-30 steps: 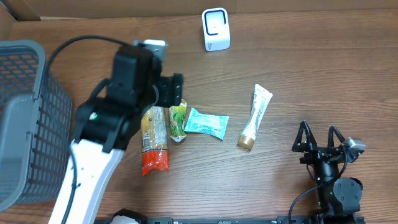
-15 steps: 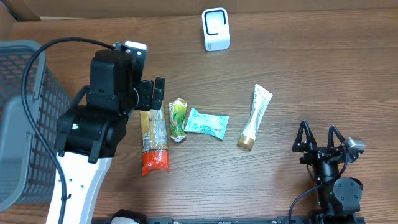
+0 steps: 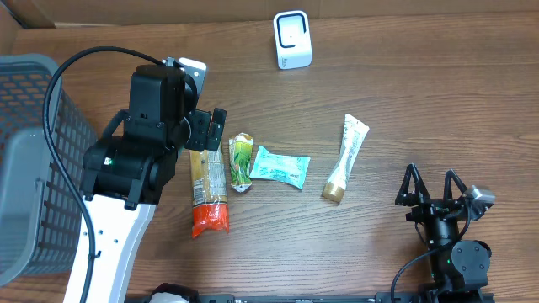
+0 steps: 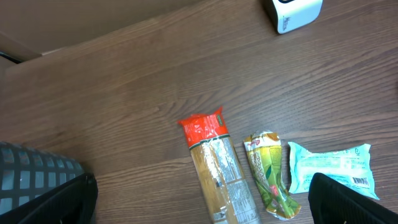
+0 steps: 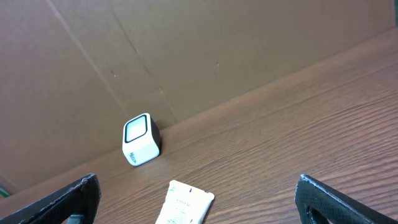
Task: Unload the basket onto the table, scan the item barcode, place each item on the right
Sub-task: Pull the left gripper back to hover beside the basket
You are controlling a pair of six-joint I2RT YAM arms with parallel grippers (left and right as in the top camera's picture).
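Since one second ago the left arm has drawn back towards the left, and the green pouch [image 3: 241,162], which it partly covered before, now lies free. The left gripper [image 3: 208,130] hangs over the far end of the pasta packet [image 3: 209,187], with its jaws wide and nothing between them. The right gripper [image 3: 430,181] is parked near the front right corner, its jaws also wide and empty.

The pasta packet lies on the wooden surface [image 3: 421,84], left of centre. Its long axis runs from far to near and its red end points to the robot's side. Just beside it on the right lie the green pouch, almost parallel, and then the light blue packet [image 3: 280,167]. A white tube [image 3: 345,158] lies well apart on the right, with its gold cap towards the robot.

Only the left wrist view shows a barcode [image 4: 357,182] on the light blue packet. The right wrist view shows the white scanner [image 5: 141,139] standing close to the cardboard wall [image 5: 186,50]. A grey basket [image 3: 34,168] stands at the left edge.
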